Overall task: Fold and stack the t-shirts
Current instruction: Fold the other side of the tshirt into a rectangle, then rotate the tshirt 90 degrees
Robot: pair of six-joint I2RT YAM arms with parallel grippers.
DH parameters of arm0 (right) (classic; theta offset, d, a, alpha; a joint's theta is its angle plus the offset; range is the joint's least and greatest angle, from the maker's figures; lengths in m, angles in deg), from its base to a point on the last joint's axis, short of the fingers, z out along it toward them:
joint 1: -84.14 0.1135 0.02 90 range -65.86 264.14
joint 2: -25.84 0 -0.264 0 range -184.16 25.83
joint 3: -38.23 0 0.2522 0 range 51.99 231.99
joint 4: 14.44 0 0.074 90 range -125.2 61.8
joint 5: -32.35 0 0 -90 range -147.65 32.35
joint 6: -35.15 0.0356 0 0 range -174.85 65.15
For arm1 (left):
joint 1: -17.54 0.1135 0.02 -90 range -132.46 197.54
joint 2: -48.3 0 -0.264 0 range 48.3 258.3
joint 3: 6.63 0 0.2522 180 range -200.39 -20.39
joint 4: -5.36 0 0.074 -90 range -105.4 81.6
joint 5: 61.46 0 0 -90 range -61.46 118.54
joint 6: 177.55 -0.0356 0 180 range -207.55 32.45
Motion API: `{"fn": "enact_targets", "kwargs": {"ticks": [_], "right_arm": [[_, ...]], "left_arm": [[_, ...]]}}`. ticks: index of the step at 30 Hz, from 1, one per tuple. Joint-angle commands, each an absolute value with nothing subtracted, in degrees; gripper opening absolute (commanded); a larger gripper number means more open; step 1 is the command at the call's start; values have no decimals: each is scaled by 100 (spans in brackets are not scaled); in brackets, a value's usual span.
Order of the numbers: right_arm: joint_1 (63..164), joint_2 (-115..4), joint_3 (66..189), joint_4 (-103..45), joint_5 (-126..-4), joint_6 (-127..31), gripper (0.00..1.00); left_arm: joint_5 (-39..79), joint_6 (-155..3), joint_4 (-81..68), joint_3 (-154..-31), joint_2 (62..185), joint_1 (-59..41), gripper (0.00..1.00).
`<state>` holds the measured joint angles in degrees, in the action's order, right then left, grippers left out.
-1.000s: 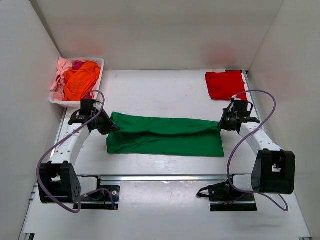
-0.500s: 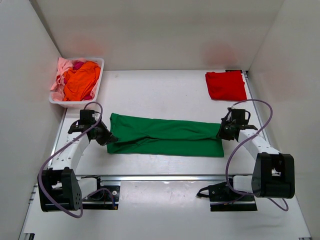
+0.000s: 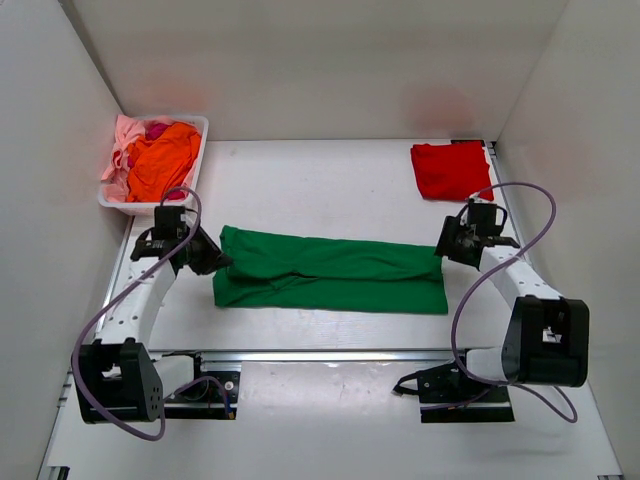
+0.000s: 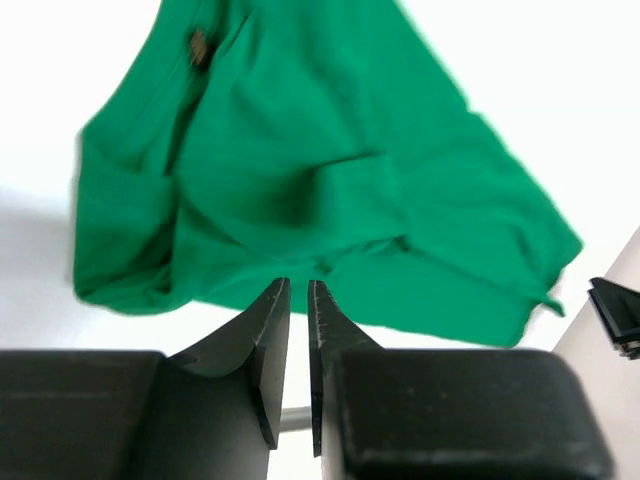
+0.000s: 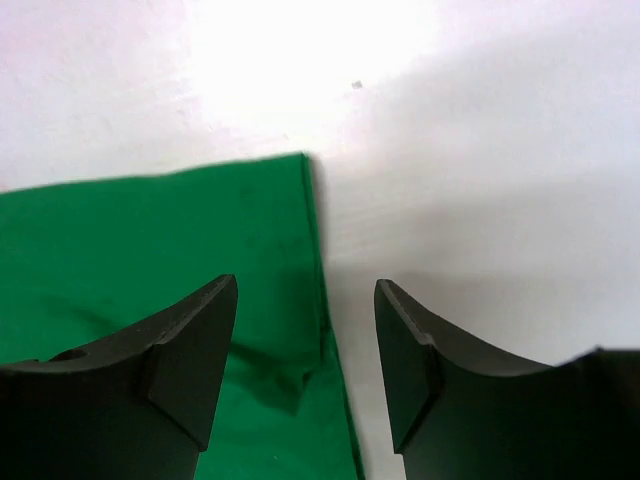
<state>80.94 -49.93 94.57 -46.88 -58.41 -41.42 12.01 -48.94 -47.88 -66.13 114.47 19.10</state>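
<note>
Green t-shirt [image 3: 330,272] lies as a long band, left to right across the table [image 3: 320,190].
Left gripper [image 4: 298,290] barely parted, right gripper [image 5: 305,290] half open, both empty at its ends.

The top camera looked down from behind my bases across the whole table [image 3: 330,190]. Wrist cameras sat close above my left pincer [image 4: 298,285] and right pincer [image 5: 306,282], all sharing the green t-shirt [image 3: 330,272].
</note>
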Motion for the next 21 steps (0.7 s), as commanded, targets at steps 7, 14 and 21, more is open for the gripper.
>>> {"fn": "enact_targets", "kwargs": {"ticks": [7,14,21], "right_arm": [[7992,-5511,9945,-3805,-6889,-4289,54],[8308,-5828,9813,-3532,-7549,-4553,46],[8563,-5758,9278,-3725,-7505,-4501,50]], "left_arm": [[905,-4652,-4057,-7181,11587,1448,25],[823,-3913,-3450,-6786,12800,260,24],[2317,-4218,-4196,-7767,14274,-206,23]]}}
